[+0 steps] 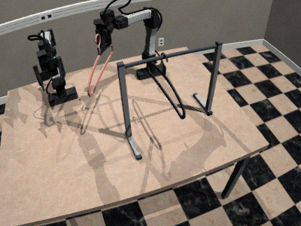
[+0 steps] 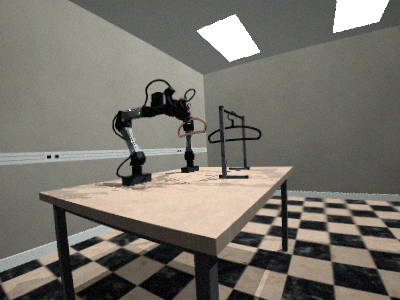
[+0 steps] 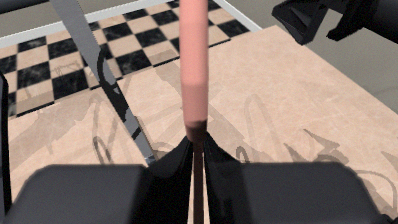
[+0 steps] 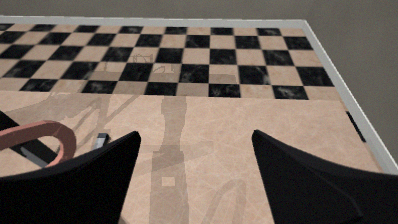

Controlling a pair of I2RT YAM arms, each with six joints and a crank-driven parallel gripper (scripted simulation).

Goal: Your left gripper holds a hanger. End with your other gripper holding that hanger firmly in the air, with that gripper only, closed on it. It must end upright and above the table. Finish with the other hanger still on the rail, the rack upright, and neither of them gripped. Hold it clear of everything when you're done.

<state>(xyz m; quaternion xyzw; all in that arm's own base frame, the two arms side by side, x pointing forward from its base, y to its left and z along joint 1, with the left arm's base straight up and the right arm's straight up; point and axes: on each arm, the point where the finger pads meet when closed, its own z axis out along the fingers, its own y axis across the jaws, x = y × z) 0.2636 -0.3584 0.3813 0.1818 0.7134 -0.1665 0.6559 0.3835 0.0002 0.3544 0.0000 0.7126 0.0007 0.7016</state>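
Observation:
The pink hanger [image 1: 90,93] [image 2: 192,134] [image 3: 195,60] [image 4: 67,142] hangs upright in the air, hook up, clear of the table. My left gripper [image 1: 101,52] [image 3: 198,134] is shut on it near the neck, below the hook. My right gripper [image 1: 52,83] [image 3: 316,40] [image 4: 196,133] is open and empty, to one side of the hanger and apart from it. The black hanger [image 1: 173,90] [image 2: 234,140] hangs by its hook on the rail of the grey rack [image 1: 188,51] [image 2: 222,150], which stands upright. No gripper touches it.
The table [image 1: 56,181] [image 2: 165,215] lies below both arms. In the top view the rack stands to the right of the pink hanger, with a gap between them, and the right arm stands to its left. Dark shadows of arms and hangers cross the tabletop.

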